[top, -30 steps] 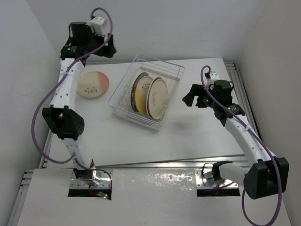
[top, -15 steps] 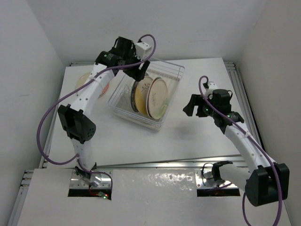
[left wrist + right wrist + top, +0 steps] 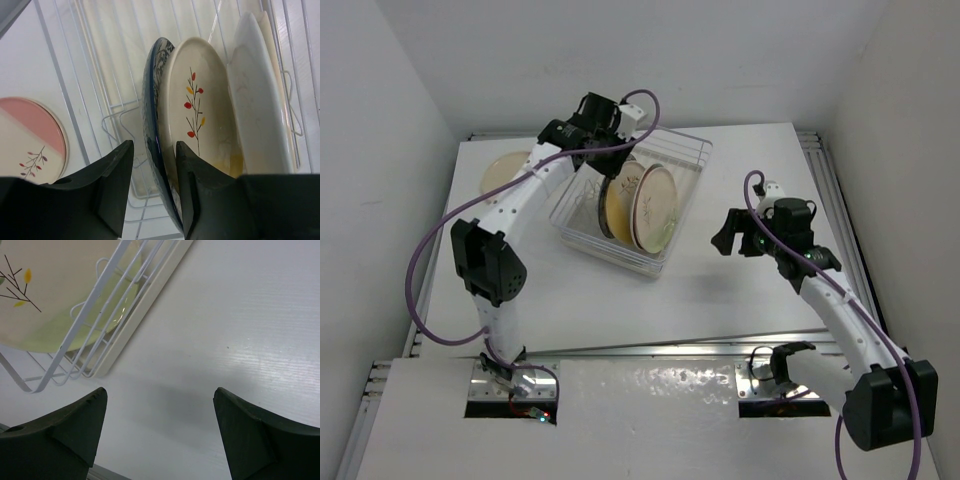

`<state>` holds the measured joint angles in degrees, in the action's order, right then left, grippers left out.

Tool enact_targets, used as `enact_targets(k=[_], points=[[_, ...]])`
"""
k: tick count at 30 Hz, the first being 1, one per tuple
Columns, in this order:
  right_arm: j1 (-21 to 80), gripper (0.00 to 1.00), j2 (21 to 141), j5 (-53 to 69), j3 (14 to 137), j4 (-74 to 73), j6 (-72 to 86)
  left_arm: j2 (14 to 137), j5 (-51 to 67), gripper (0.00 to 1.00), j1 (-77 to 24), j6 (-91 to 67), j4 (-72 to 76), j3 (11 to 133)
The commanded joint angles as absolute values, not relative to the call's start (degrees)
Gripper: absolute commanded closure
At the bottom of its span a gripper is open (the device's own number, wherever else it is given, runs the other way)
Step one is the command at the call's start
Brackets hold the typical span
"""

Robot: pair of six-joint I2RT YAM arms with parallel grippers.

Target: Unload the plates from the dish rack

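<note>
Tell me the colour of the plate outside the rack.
Pink and cream plate with a sprig; left wrist view.

Your left gripper (image 3: 153,165) hangs over the rack (image 3: 620,255). The end plate (image 3: 151,100) stands below its finger gap, with the other plates (image 3: 200,110) to its right. A lone plate (image 3: 30,135) lies on the table (image 3: 720,290) to its left. The rack sits ahead-left of your right gripper (image 3: 160,395).

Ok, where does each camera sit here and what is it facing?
Top external: fixed above and behind, looking down on the table, the dish rack, the left arm and right arm.
Left wrist: over the rack, facing down at the standing plates; the left gripper shows open, the blue-rimmed plate edge between its fingers.
Right wrist: low beside the rack, facing table and the rack's corner; the right gripper shows open.
Shared: top and left wrist both show the pink plate outside the rack.
</note>
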<state>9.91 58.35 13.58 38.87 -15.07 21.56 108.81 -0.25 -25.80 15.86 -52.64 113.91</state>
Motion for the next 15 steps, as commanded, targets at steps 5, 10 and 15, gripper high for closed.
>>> enact_targets(k=[5,10,15], points=[[10.2,0.14,56.4,13.6,38.1,-14.7,20.4,107.0,-2.8,0.62,-26.2,14.2,-49.4,114.9],[10.3,0.14,56.0,13.9,38.1,-14.8,20.1,106.6,-4.2,0.63,-26.3,14.0,-49.1,118.5],[10.2,0.14,56.0,14.1,38.2,-14.8,20.0,105.8,-5.4,0.63,-26.3,13.9,-48.3,119.1]])
